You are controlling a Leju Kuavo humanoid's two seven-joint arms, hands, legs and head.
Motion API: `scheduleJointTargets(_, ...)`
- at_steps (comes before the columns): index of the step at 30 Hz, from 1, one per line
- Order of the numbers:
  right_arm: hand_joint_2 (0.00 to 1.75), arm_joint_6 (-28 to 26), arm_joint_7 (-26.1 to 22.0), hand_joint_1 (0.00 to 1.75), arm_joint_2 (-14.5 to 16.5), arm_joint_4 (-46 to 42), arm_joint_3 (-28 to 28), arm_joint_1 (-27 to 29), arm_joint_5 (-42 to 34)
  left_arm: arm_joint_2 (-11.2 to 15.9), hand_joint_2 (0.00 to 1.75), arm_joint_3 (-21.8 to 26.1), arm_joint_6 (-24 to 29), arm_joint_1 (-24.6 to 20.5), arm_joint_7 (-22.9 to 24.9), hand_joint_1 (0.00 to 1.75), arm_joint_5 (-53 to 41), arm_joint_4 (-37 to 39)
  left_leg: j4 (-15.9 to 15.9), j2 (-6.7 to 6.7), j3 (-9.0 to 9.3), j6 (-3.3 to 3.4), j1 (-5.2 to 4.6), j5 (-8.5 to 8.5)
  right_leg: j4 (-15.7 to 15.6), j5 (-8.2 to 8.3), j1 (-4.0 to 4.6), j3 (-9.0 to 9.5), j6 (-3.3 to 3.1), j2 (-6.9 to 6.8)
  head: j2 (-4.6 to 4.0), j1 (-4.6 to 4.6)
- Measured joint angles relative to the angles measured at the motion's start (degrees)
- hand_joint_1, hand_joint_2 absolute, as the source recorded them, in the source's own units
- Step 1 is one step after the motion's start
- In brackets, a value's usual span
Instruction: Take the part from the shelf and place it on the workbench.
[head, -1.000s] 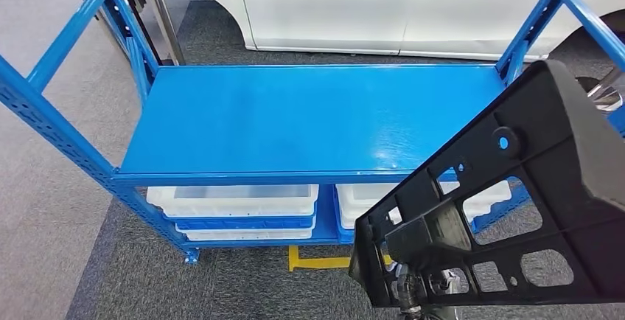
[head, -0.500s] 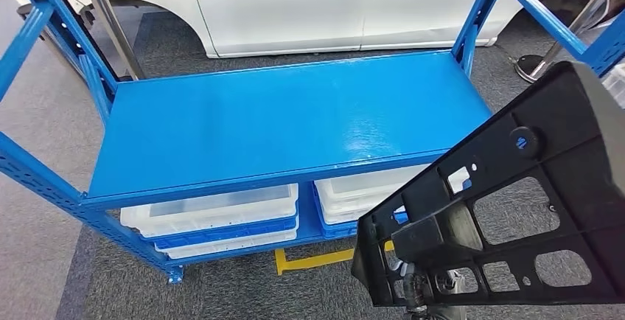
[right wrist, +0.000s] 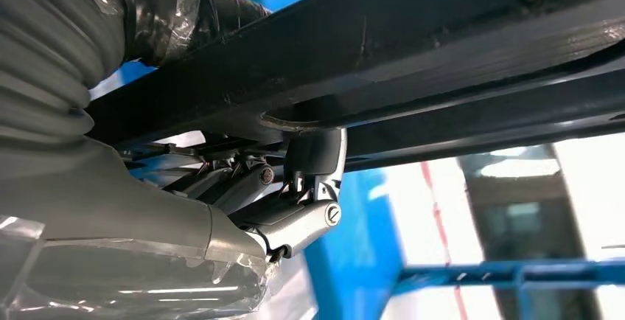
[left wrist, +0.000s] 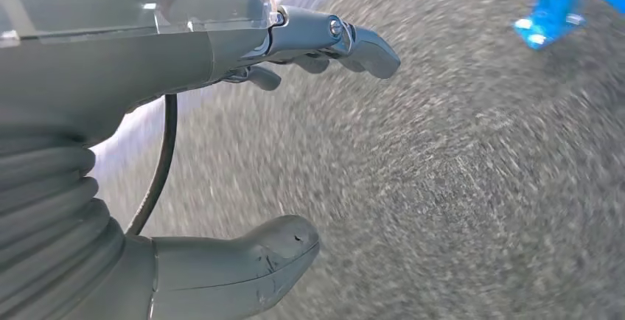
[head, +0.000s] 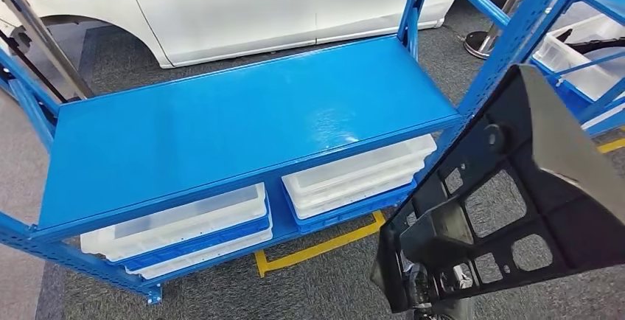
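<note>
The black part (head: 516, 209), a flat plastic frame pierced by several cut-outs, is off the shelf (head: 243, 124) and carried low at the robot's right in the head view, clear of the blue deck. The right hand (right wrist: 287, 209) grasps it from beneath: in the right wrist view the fingers (right wrist: 313, 224) curl up against the underside of the dark bar, and metal linkages of the same hand appear behind the part's lower corner in the head view. The left hand (left wrist: 243, 172) hangs over grey carpet, fingers (left wrist: 354, 36) apart from the thumb and holding nothing.

Step in hand, as judged: the pick is complete and the carry phase is under way. No tabletop appears, so the next move calls for turning the body until the workbench comes into sight, then lowering the part flat onto it before the fingers let go.

Surroundings: white bins (head: 191, 228) stacked on the lower tier, with a second stack (head: 354, 180) beside them; a yellow floor marking (head: 317, 250) just beneath; a white vehicle (head: 243, 3) behind the shelf; a neighbouring blue rack (head: 589, 47) holding another white bin. The shelf's blue upright (head: 516, 40) stands just beside the part's upper edge, and is judged the likeliest obstruction during a turn to that side.
</note>
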Motion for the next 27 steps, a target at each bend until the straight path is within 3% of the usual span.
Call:
scheduleJointTargets(1,1.75,-0.2,0.2,1.75,0.0,0.0,0.2,-0.1,0.6,0.4,1.75,-0.6,0.0,0.0,-0.2,0.00,-0.8,0.0,1.4,-1.22,-0.50,-0.19,0.02,-1.09,-0.6,0.36,-0.26,0.26,-0.36,0.56,0.00,-0.01)
scheduleJointTargets(3,1.75,-0.6,-0.1,1.75,-0.1,0.1,1.1,-0.5,1.6,1.2,1.75,-1.3,0.0,0.0,-1.3,0.00,-0.8,0.0,7.4,-4.06,-3.18,-0.36,0.07,-4.59,-1.1,0.75,-0.49,0.45,-0.82,1.70,0.00,-0.03)
scheduleJointTargets(5,1.75,-0.2,-1.1,1.75,-0.6,0.4,2.1,-1.0,1.6,1.9,1.75,-1.3,0.0,-0.2,-3.0,0.00,0.9,0.0,13.7,-4.89,-6.25,-0.51,0.10,-6.93,-1.0,0.76,-0.45,0.38,-0.89,3.06,0.00,-0.04)
scheduleJointTargets(6,1.75,0.2,-1.5,1.75,-1.0,0.5,2.6,-1.3,1.5,2.2,1.75,-1.1,-0.2,-0.4,-3.8,0.00,2.3,0.0,14.5,-4.97,-6.78,-0.58,0.10,-6.50,-0.9,0.73,-0.45,0.39,-0.86,3.81,0.00,-0.04)
scheduleJointTargets(8,1.75,-0.6,-2.1,1.75,-2.0,1.0,3.3,-2.2,2.6,2.5,1.75,0.0,-0.9,-1.5,-4.9,0.00,6.7,0.0,9.8,-5.54,-4.91,-0.63,0.20,-2.62,-0.5,0.55,-0.55,0.42,-0.58,5.32,0.00,-0.04)
scheduleJointTargets(10,1.75,-3.0,-2.3,1.75,-2.8,1.9,3.7,-3.4,4.3,2.6,1.75,2.3,-1.4,-2.8,-5.2,0.00,11.1,0.0,2.9,-8.40,-2.03,-0.51,0.56,0.56,0.5,0.16,-0.54,0.01,-0.02,6.59,0.00,-0.03)
scheduleJointTargets(12,1.75,-3.9,-2.3,1.75,-3.4,2.7,3.7,-4.2,4.6,2.6,1.75,4.1,-1.4,-3.6,-5.1,0.00,12.3,0.0,0.3,-10.38,-1.12,-0.24,0.64,0.88,1.2,0.07,-0.58,-0.81,0.74,7.79,0.00,-0.02)
scheduleJointTargets(14,1.75,-3.4,-2.3,1.75,-3.9,2.9,3.7,-4.3,3.9,2.5,1.75,4.6,-0.9,-3.9,-5.2,0.00,11.8,0.0,0.1,-9.29,-1.10,0.30,0.52,0.98,1.3,0.32,-0.80,-1.40,1.47,9.00,0.00,-0.03)
scheduleJointTargets(15,1.75,-3.1,-2.3,1.75,-4.1,2.9,3.7,-4.3,3.3,2.5,1.75,4.8,-0.7,-4.0,-5.4,0.00,11.9,0.0,-0.1,-8.60,-1.00,0.62,0.57,1.12,1.7,0.16,-0.76,-1.67,1.77,8.38,0.00,0.00)
scheduleJointTargets(16,1.75,-2.8,-2.3,1.75,-4.3,2.6,3.7,-4.3,2.8,2.5,1.75,5.1,-0.7,-4.2,-5.7,0.00,12.4,0.0,-0.2,-7.85,-0.93,0.96,0.63,1.22,2.9,-0.54,-0.71,-2.32,2.06,7.00,0.00,0.05)
scheduleJointTargets(18,1.75,-2.0,-2.3,1.75,-4.4,1.8,3.6,-4.3,1.7,2.5,1.75,5.9,-0.8,-4.2,-6.3,0.00,13.4,0.0,-0.4,-6.25,-0.78,1.44,0.55,1.17,8.6,-3.49,-0.63,-5.20,2.58,3.41,0.00,0.18)
scheduleJointTargets(20,1.75,-0.7,-2.4,1.75,-4.4,0.7,3.2,-4.0,1.1,2.4,1.75,6.7,-0.8,-3.9,-6.5,0.00,13.8,0.0,-0.4,-4.44,-0.64,1.63,0.35,0.91,15.6,-6.12,-0.82,-8.99,2.89,2.23,0.00,0.21)
scheduleJointTargets(21,1.75,0.0,-2.4,1.75,-4.3,0.2,2.7,-3.7,1.0,2.4,1.75,7.0,-0.8,-3.7,-6.6,0.00,14.1,0.0,-0.4,-3.58,-0.52,1.65,0.30,0.74,17.0,-6.03,-0.88,-9.90,2.90,2.11,0.00,0.20)
scheduleJointTargets(22,1.75,0.7,-2.4,1.75,-4.1,-0.3,2.1,-3.3,0.9,2.3,1.75,7.3,-0.9,-3.7,-6.6,0.00,14.3,0.0,-0.4,-2.83,-0.31,1.61,0.26,0.55,16.3,-4.86,-0.91,-9.63,2.80,1.99,0.00,0.21)
scheduleJointTargets(23,1.75,1.3,-2.4,1.75,-3.8,-0.8,1.4,-2.9,0.9,2.1,1.75,7.7,-0.9,-3.6,-6.6,0.00,14.5,0.0,-0.4,-2.19,-0.01,1.56,0.22,0.34,13.4,-2.86,-0.87,-8.18,2.55,1.69,0.00,0.21)
scheduleJointTargets(25,1.75,2.3,-2.4,1.75,-3.1,-1.8,0.2,-2.4,1.1,1.6,1.75,8.0,-0.7,-3.6,-6.4,0.00,14.3,0.0,-0.4,-1.11,0.63,1.33,0.06,-0.15,5.6,0.35,-0.20,-4.12,1.58,-0.72,0.00,0.21)
scheduleJointTargets(27,1.75,3.1,-2.4,1.75,-2.3,-2.8,-0.8,-2.2,1.5,1.2,1.75,8.2,-0.3,-3.4,-5.8,0.00,13.5,0.0,-0.6,-0.03,1.03,0.88,-0.08,-0.50,1.6,0.95,0.70,-2.24,0.66,-2.62,0.00,0.21)
